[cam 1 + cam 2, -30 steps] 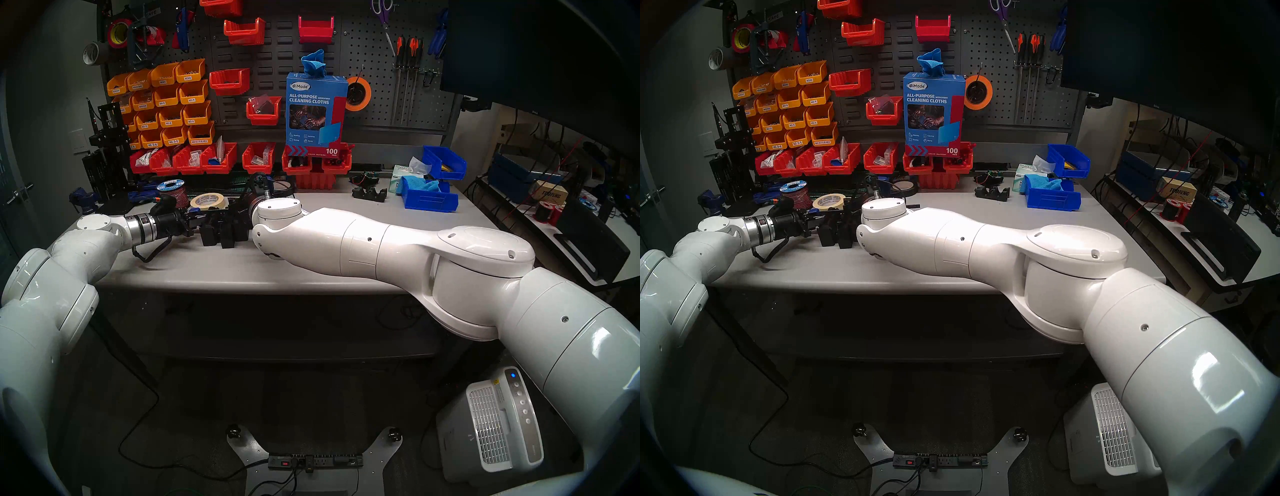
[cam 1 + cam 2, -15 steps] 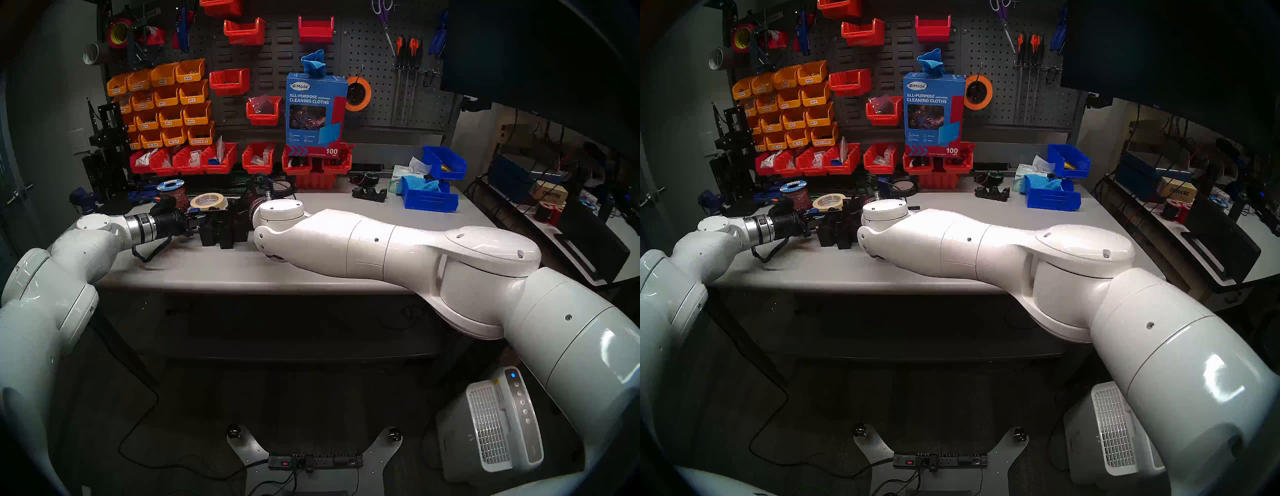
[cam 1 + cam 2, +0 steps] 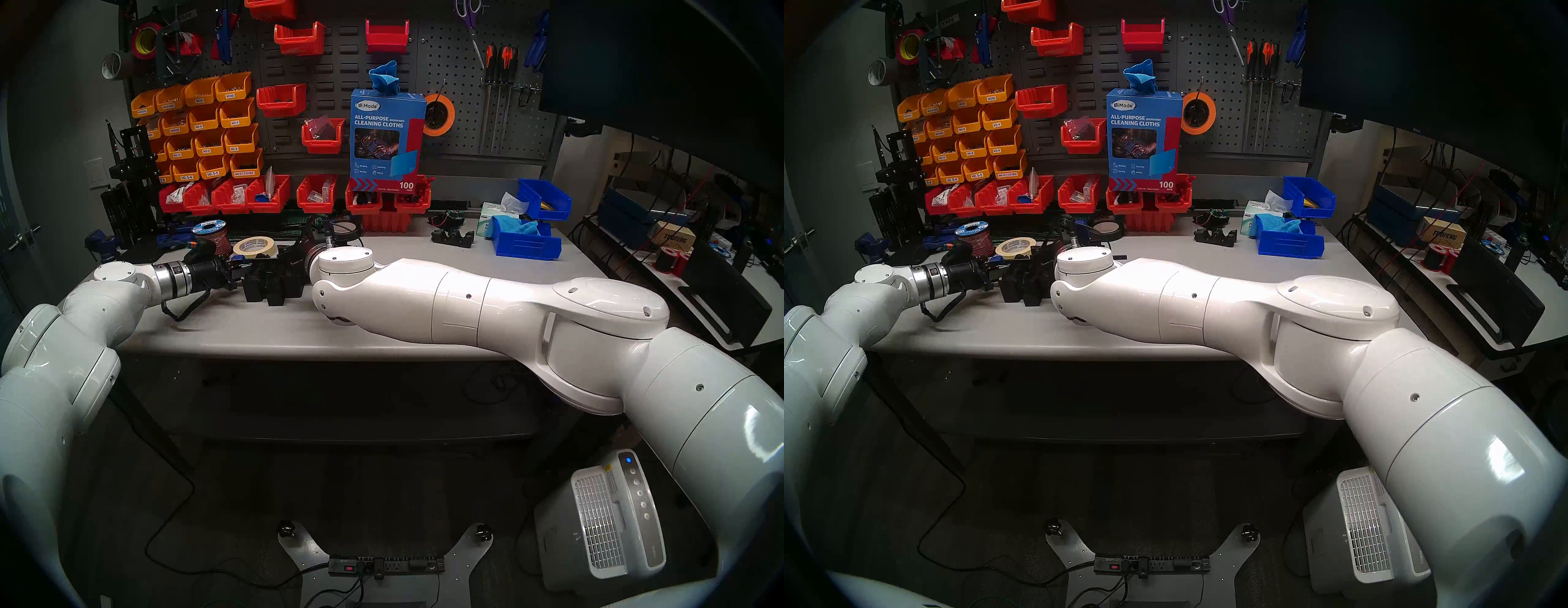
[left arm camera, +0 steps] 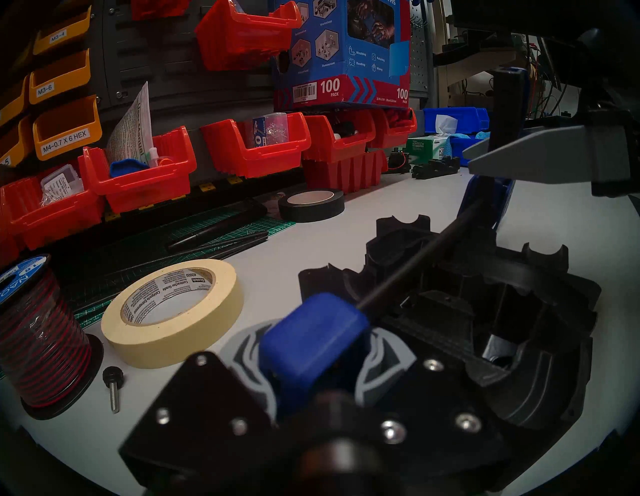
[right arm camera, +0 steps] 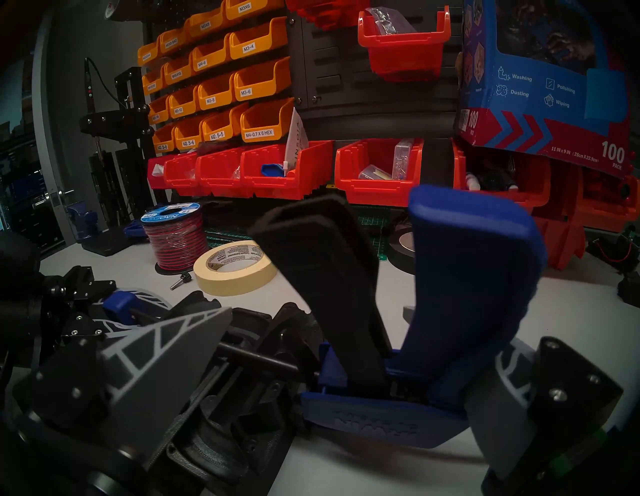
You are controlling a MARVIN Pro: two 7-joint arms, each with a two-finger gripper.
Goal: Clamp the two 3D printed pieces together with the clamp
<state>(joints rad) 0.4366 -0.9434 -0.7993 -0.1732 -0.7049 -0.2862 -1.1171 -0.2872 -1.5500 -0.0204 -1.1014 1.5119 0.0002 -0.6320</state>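
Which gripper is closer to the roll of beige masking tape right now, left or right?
Left. The left gripper, shut on the clamp's blue end jaw, sits right beside the masking tape. The right gripper, open around the clamp's trigger handle, is farther off, across the printed pieces.

From my head views, I can see only part of the right gripper and little of the clamp. In the left wrist view, the clamp's blue end jaw (image 4: 311,343) is blurred, and the 3D printed pieces (image 4: 485,311) are too dark for me to tell whether they touch.
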